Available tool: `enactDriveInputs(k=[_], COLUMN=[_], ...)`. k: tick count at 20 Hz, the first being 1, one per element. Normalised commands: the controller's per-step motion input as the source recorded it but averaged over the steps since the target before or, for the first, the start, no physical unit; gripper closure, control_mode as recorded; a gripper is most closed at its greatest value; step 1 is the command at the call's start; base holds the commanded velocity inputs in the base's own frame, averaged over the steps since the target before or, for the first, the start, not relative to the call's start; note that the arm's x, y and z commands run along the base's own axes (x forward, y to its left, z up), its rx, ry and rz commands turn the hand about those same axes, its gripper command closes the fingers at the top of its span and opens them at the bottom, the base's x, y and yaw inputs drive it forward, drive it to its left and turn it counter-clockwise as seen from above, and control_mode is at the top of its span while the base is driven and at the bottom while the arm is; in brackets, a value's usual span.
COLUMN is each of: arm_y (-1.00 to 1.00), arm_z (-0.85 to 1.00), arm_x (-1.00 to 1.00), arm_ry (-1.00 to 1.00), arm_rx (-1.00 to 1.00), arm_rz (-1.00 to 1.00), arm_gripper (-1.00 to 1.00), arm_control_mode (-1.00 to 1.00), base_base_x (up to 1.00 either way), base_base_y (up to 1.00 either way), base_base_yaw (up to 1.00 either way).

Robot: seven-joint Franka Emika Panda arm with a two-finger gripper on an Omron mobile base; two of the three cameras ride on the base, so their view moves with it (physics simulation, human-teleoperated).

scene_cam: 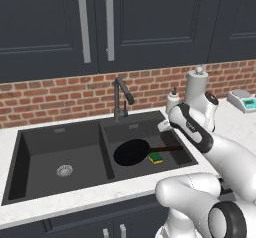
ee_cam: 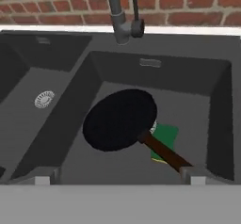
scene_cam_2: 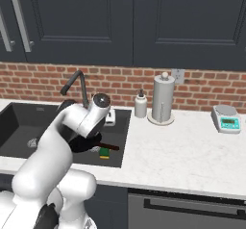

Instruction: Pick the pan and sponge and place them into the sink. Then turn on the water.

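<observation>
Two task items lie in the right basin of the sink (ee_cam: 221, 100): the pan (ee_cam: 120, 119), round, shallow and black, sits at frame centre in the hand view, its thin dark handle running toward the lower right over the sponge (ee_cam: 165, 136), green on top with a yellow edge. Above them the faucet (ee_cam: 120, 16) rises at the top. The gripper (ee_cam: 115, 180) hangs over the basin, jaws spread wide and empty.
</observation>
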Motion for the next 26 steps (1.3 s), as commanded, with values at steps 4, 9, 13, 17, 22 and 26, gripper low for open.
enactDriveInputs(k=[4,9,13,17,22,26], arm_y=[0.11,0.21,0.08,0.0,0.0,0.02], arm_z=[0.0,0.0,0.0,0.0,0.0,0.0], arm_x=[0.0,0.03,0.01,0.0,0.08,0.13], arm_ry=[0.0,0.0,0.01,0.0,0.0,0.0], arm_rx=[0.34,0.21,0.0,0.0,0.07,0.19], arm_rz=[-0.19,-0.19,-0.09,0.0,0.0,0.0], arm_gripper=[-1.0,-1.0,-1.0,-1.0,-1.0,-1.0], arm_control_mode=[-1.0,-1.0,-1.0,-1.0,-1.0,-1.0], base_base_x=[0.0,0.0,0.0,0.0,0.0,0.0], base_base_y=[0.0,0.0,0.0,0.0,0.0,0.0], base_base_yaw=[0.0,0.0,0.0,0.0,0.0,0.0])
